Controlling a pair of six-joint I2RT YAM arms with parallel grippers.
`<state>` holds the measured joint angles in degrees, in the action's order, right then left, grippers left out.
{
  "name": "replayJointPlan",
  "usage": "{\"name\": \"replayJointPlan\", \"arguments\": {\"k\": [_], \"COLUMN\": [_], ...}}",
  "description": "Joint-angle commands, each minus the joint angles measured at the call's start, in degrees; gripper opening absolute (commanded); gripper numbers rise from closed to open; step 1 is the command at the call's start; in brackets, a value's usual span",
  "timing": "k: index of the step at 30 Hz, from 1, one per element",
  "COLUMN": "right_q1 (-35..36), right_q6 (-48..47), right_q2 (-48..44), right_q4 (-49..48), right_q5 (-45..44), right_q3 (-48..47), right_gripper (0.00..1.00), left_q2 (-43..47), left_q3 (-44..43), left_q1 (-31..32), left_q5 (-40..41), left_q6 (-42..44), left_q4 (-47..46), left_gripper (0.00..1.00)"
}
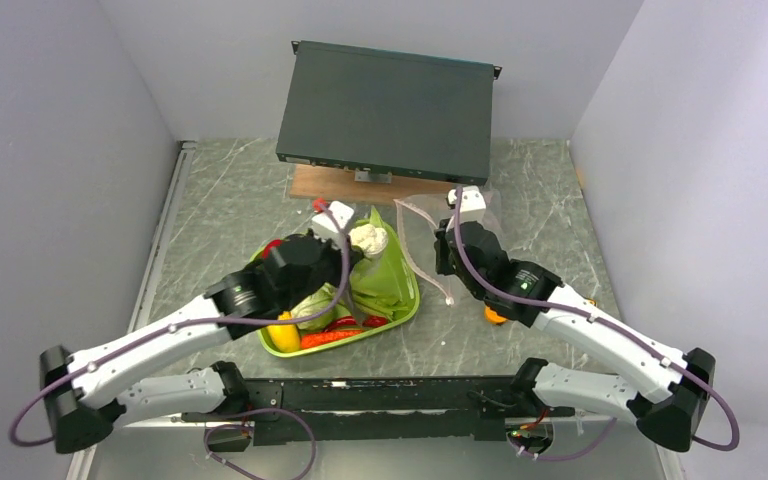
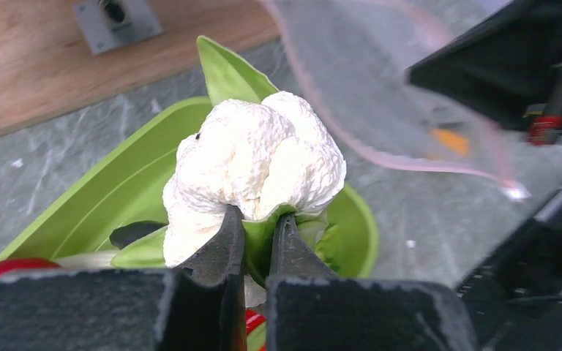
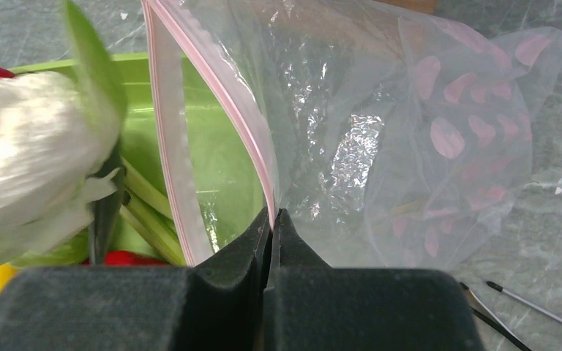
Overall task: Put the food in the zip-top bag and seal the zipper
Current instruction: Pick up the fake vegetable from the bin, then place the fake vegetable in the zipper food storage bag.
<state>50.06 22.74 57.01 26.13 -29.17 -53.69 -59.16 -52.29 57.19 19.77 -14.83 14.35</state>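
Note:
My left gripper (image 2: 257, 219) is shut on the green leaf base of the white cauliflower (image 2: 252, 162) and holds it above the lime-green tray (image 2: 110, 191); the cauliflower also shows in the top view (image 1: 368, 238). My right gripper (image 3: 273, 216) is shut on the pink zipper (image 3: 219, 88) edge of the clear zip-top bag (image 3: 380, 139), holding its mouth open toward the tray. In the top view the bag (image 1: 422, 245) lies right of the tray (image 1: 405, 303). The tray holds a pale green cabbage (image 1: 312, 308), yellow fruit (image 1: 282, 334), red chilli (image 1: 332, 336) and green stalks (image 3: 143, 197).
A dark flat box (image 1: 385, 108) on a wooden board (image 1: 325, 185) stands at the back. An orange thing (image 1: 495, 316) lies under my right arm. Thin screwdriver shafts (image 3: 534, 307) lie on the table right of my right gripper. Grey walls close in on both sides.

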Motion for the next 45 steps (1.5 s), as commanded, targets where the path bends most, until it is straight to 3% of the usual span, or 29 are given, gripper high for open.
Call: {"name": "replayJointPlan", "arguments": {"k": [1,10,19,26,39,45], "right_q1": [-0.2,-0.2,-0.2,-0.2,-0.1,-0.1], "right_q6": [1.0,2.0,3.4,3.9,-3.4,-3.0], "right_q2": [1.1,3.0,1.6,-0.8,-7.4,-8.9], "right_q4": [-3.2,-4.8,-6.7,-8.2,-22.2,-22.5], "right_q5": [1.9,6.1,10.4,12.2,28.8,32.2], "right_q3": [-1.6,-2.6,-0.9,0.6,10.4,10.6], "right_gripper": [0.00,0.00,0.00,0.00,0.00,0.00], "left_q2": [7.7,15.7,10.0,6.0,1.4,3.7], "left_q3": [1.0,0.8,3.3,11.6,15.5,19.3], "left_q1": [-0.4,-2.0,-7.6,-15.1,-19.3,-19.8], "left_q5": [-8.2,-15.8,-28.3,-40.0,-44.1,-36.5], "left_q6": [-5.9,-27.1,-47.1,-60.3,-75.1,-81.6], "left_q4": [-1.7,-2.4,-8.8,-23.5,-25.6,-28.4], "left_gripper": [0.00,0.00,0.00,0.00,0.00,0.00]}}
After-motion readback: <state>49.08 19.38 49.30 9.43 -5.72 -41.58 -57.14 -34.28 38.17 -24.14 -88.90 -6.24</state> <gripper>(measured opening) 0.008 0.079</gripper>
